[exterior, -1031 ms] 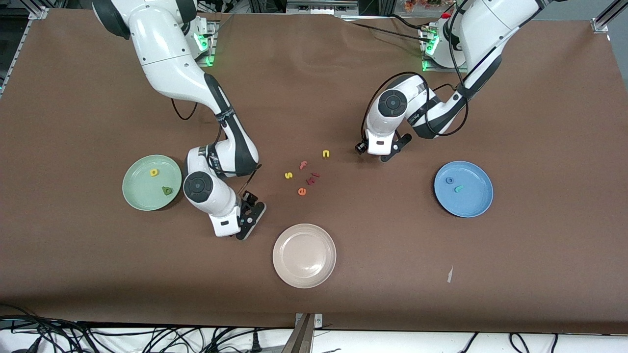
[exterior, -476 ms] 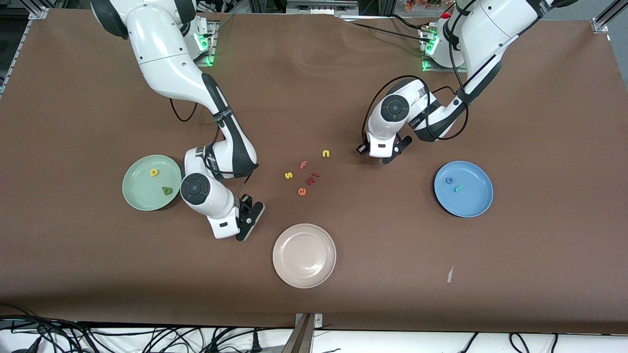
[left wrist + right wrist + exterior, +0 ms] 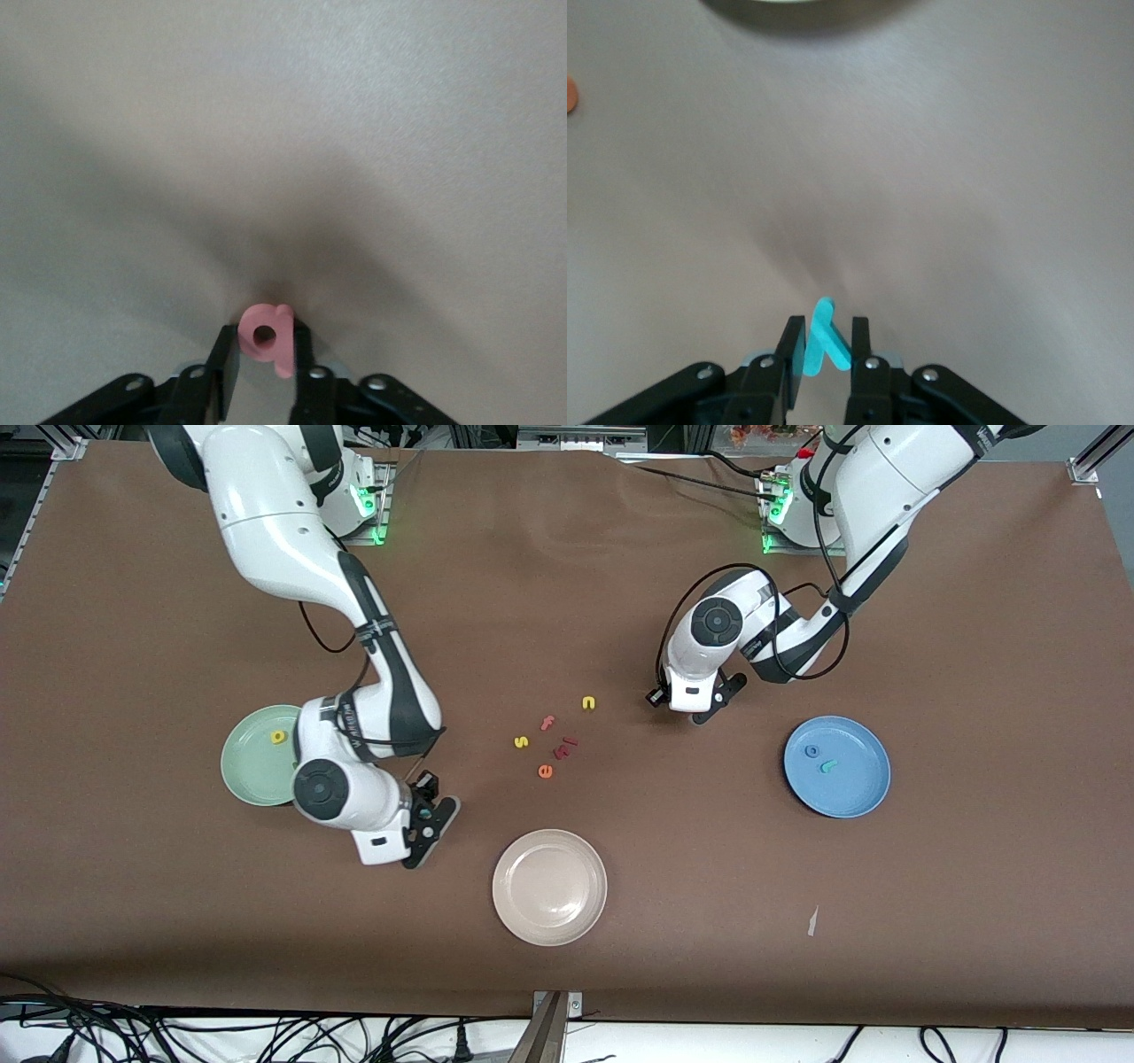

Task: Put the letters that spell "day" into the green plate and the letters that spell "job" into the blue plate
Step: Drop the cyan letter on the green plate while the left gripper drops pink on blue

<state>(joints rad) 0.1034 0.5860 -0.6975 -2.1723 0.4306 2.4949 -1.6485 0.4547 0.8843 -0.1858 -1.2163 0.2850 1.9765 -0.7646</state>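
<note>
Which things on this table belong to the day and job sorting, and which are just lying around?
Belong: green plate with yellow d; blue plate with blue o and teal j; teal y in the right gripper beside the green plate; pink b in the left gripper near the yellow n.
Lying about: beige plate, yellow s, yellow n, orange e, red f.

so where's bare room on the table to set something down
Bare brown table lies between the beige plate and the blue plate, and between the loose letters and the arms' bases. It is crowded around those letters and where the right arm overhangs the green plate.
</note>
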